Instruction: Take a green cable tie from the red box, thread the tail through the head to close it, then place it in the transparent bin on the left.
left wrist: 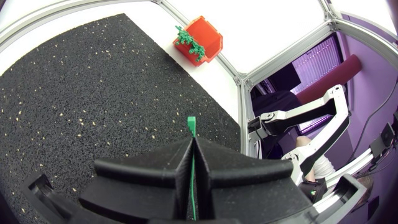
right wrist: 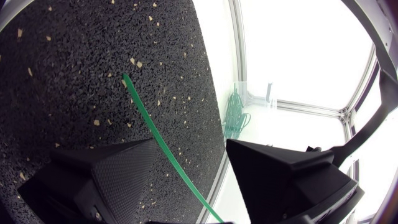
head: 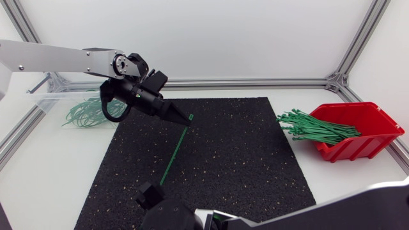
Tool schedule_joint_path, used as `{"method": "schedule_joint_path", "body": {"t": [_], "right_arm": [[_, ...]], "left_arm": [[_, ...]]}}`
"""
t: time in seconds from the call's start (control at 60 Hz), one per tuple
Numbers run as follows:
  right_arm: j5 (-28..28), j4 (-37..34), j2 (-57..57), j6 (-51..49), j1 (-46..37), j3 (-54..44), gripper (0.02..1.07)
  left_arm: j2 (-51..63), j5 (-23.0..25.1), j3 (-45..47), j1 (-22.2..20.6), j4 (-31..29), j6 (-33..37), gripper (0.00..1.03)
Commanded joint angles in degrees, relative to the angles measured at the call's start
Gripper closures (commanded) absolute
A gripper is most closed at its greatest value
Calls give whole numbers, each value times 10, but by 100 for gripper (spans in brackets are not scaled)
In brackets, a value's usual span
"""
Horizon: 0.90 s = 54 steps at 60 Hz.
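**Colours and surface patterns on the work table.**
The cable tie (head: 174, 156) is plain bright green, as are the ties (head: 316, 128) in the glossy red box (head: 361, 137) and the loops (head: 86, 115) in the clear, colourless bin (head: 48, 99). The mat (head: 236, 153) is black with scattered tan flecks, and the table (head: 57, 179) is white. The left gripper (head: 187, 117) and right gripper (right wrist: 189, 144) are matte black, and the left arm (head: 64, 61) is silver-grey.

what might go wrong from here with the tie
The left end effector pinches the green cable tie close to its end, so it may slip or twist. The right end effector stands open around the tie; shutting off-centre could miss it or push it against the black mat.
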<state>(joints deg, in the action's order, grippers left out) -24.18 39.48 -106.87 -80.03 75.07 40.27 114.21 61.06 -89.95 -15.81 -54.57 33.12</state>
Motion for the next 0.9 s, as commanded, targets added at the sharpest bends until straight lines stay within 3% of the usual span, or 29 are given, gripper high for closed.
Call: {"method": "schedule_joint_path", "body": {"t": [0.0,0.267,0.383,0.5,0.883], "right_arm": [[2,10,-19,-15,5,5,38],[5,18,-23,-14,3,-6,38],[5,27,-29,-14,4,-12,55],[5,30,-30,-14,6,-16,61],[4,30,-28,0,31,-19,68]], "left_arm": [[16,7,-22,5,-17,22,100],[27,16,-32,6,-35,37,100],[34,17,-37,8,-43,46,100],[36,17,-41,8,-64,62,100],[36,17,-44,8,-85,81,100]]}}
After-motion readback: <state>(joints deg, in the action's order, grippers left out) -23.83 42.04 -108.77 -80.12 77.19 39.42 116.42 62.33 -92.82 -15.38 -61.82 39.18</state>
